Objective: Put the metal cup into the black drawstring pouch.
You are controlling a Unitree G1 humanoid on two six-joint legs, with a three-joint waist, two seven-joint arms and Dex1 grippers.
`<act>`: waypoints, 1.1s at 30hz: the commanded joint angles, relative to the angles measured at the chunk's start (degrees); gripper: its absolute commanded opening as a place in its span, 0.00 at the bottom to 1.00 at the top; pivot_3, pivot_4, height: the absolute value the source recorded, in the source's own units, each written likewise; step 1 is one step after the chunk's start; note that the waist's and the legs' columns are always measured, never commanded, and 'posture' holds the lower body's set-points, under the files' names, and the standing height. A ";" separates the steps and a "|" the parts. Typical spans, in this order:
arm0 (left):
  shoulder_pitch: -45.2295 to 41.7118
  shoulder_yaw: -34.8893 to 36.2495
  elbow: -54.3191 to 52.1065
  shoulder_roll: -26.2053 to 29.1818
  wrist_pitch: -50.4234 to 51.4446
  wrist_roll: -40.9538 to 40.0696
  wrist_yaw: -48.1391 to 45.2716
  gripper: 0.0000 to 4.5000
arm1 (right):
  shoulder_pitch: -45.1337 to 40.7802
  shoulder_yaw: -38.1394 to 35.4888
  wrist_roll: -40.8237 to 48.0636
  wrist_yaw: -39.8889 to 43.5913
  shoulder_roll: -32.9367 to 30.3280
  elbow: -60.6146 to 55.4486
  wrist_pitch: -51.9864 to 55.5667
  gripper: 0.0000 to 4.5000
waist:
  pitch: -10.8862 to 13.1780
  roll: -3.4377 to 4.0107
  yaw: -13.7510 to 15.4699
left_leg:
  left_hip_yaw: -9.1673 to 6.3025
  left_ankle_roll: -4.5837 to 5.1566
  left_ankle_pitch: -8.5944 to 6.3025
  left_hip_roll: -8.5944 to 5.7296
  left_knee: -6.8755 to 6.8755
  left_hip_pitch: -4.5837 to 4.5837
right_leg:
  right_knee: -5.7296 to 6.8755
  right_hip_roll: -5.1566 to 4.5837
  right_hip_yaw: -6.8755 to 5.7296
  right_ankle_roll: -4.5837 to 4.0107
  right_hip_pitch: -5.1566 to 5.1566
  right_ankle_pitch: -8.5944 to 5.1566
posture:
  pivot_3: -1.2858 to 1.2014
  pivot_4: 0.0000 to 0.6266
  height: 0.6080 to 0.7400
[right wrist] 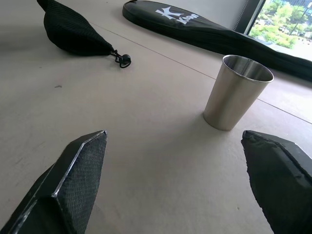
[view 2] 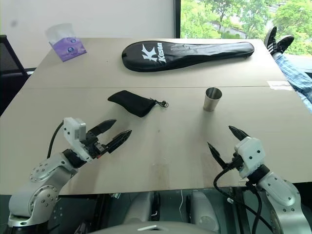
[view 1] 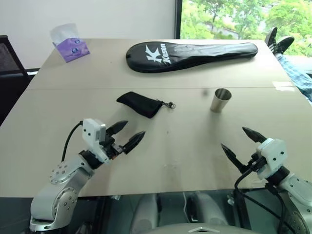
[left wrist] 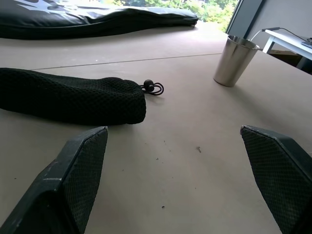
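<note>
The metal cup (view 1: 222, 100) stands upright on the table, right of centre; it also appears as a shiny tumbler (right wrist: 237, 91) ahead of my right fingers. The black drawstring pouch (view 1: 140, 104) lies flat left of the cup, its cord and clasp (view 1: 169, 104) pointing toward the cup. My left gripper (view 1: 126, 135) hovers open near the table's front left, a short way in front of the pouch (left wrist: 73, 97). Open and empty, my right gripper (view 1: 243, 141) sits at the front right, short of the cup.
A long black racket cover (view 1: 190, 53) with white lettering lies across the far side of the table (view 1: 170, 146). A purple tissue pack (view 1: 70, 44) sits at the far left corner. A person's legs and shoes (view 1: 285, 48) show at the far right edge.
</note>
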 commanded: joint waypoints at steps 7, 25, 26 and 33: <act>-7.42 -5.09 -6.01 3.35 8.81 6.25 10.37 1.00 | -4.69 1.63 2.97 1.22 -1.18 -3.69 0.73 1.00 | 0.01 0.00 0.02 | -0.04 0.00 0.00 -0.02 0.01 0.00 | 0.00 0.06 -0.01 0.01 0.01 0.00 | 0.52 0.24 1.00; -53.72 -36.53 6.39 1.58 54.76 23.02 29.37 1.00 | -2.62 -5.61 15.12 5.27 -11.12 -12.81 9.99 1.00 | 0.09 -0.08 0.03 | -0.39 -0.01 0.01 -0.48 -0.06 -0.07 | 0.00 0.11 -0.13 0.12 0.03 -0.04 | 0.52 0.24 1.00; -54.47 -37.43 8.10 1.21 54.77 23.95 29.58 1.00 | -2.90 -5.48 15.19 4.44 -10.90 -13.24 10.46 1.00 | 0.09 -0.08 0.12 | -0.43 -0.01 0.01 -0.50 -0.05 -0.10 | 0.00 0.11 -0.16 0.12 0.03 -0.04 | 0.52 0.24 1.00; -56.50 -41.34 15.16 -0.65 49.11 30.62 30.26 0.56 | -1.16 -3.69 13.06 2.02 -9.36 -14.92 10.23 1.00 | 0.10 -0.10 0.18 | -0.44 -0.01 0.01 -0.53 -0.05 -0.16 | -0.02 0.01 -0.15 0.18 0.02 -0.07 | 0.52 0.24 1.00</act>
